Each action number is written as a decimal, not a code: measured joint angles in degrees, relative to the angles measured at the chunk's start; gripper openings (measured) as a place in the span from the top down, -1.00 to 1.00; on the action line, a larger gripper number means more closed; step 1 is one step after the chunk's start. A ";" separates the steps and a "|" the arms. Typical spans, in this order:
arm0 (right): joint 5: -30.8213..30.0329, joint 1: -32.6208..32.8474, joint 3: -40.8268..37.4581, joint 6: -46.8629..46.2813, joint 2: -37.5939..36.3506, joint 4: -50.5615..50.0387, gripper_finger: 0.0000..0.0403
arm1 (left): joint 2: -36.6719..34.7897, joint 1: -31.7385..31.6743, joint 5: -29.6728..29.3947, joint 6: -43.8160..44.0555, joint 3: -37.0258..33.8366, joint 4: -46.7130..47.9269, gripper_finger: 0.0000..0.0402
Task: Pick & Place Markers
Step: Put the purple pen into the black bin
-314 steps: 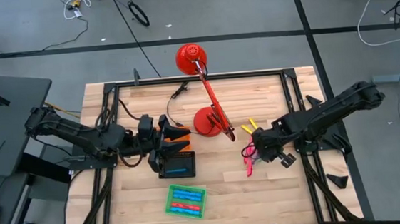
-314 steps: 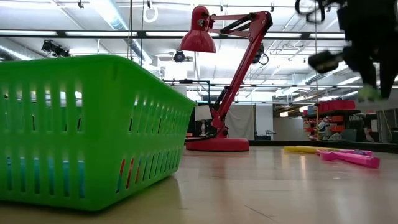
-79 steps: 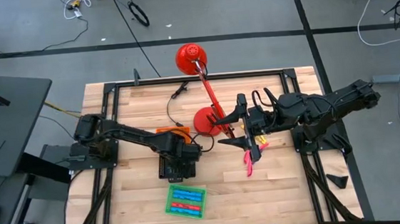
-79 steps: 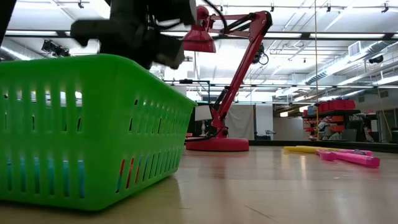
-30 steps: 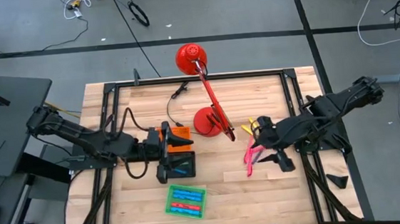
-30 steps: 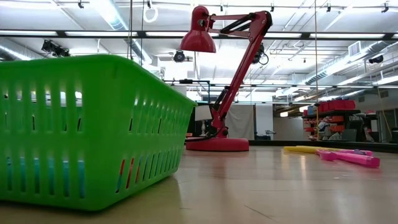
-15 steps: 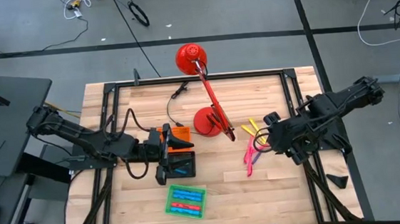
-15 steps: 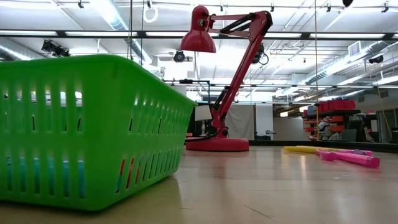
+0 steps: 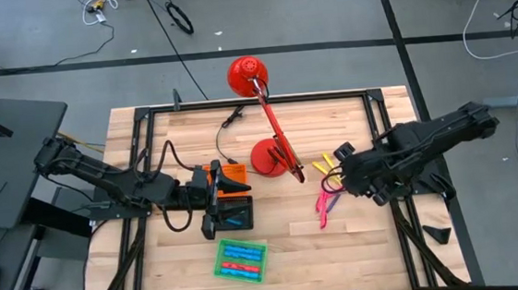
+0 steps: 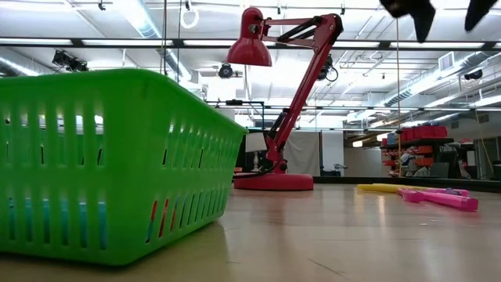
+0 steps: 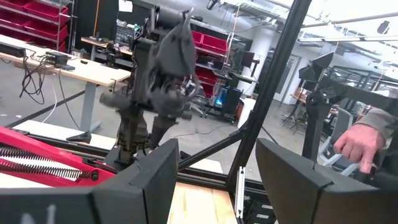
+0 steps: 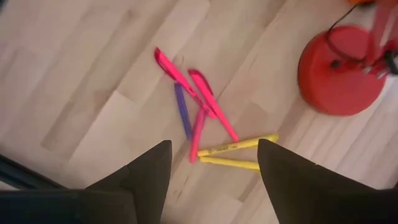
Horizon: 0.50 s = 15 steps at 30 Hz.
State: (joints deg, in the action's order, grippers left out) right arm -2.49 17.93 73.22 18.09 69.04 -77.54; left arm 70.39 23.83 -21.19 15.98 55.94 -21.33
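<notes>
Loose markers lie flat on the wooden table right of the lamp base: pink ones (image 12: 186,79), a blue one (image 12: 182,112) and two yellow ones (image 12: 233,147), seen from overhead as a small cluster (image 9: 324,200) and in the low view at the right (image 10: 438,196). My right gripper (image 12: 214,168) hangs open above them, pointing down, with its fingertips (image 10: 427,16) high over the table. My left gripper (image 11: 217,180) is open and holds nothing; it points level across the table above the black tray (image 9: 230,214). More blue and red markers lie in the green tray (image 9: 241,260).
A red desk lamp stands with its base (image 9: 267,155) at the table's middle and its arm slanting up to the head (image 9: 245,75). An orange tray (image 9: 229,173) lies beside the black one. A black frame (image 9: 372,108) rims the table. A person's hand (image 11: 354,142) shows beyond the table.
My right gripper has risen and still points down at the loose markers; it has also rolled and shifted a little toward the table's far edge. Its fingertips now enter the low view from the top. The markers lie where they were.
</notes>
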 joint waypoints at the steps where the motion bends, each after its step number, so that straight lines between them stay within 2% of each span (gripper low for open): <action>1: 0.00 -0.18 -1.19 0.02 0.02 0.50 -0.20 | 0.00 0.00 0.00 0.01 0.00 0.00 -0.10; 15: 2.12 -1.04 -18.80 1.92 -0.01 16.09 -0.20 | 0.00 -0.02 0.74 -0.14 0.00 0.14 -0.10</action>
State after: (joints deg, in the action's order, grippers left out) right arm -0.37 16.88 54.42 20.01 69.03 -61.45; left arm 70.39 23.82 -20.45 15.84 55.94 -21.19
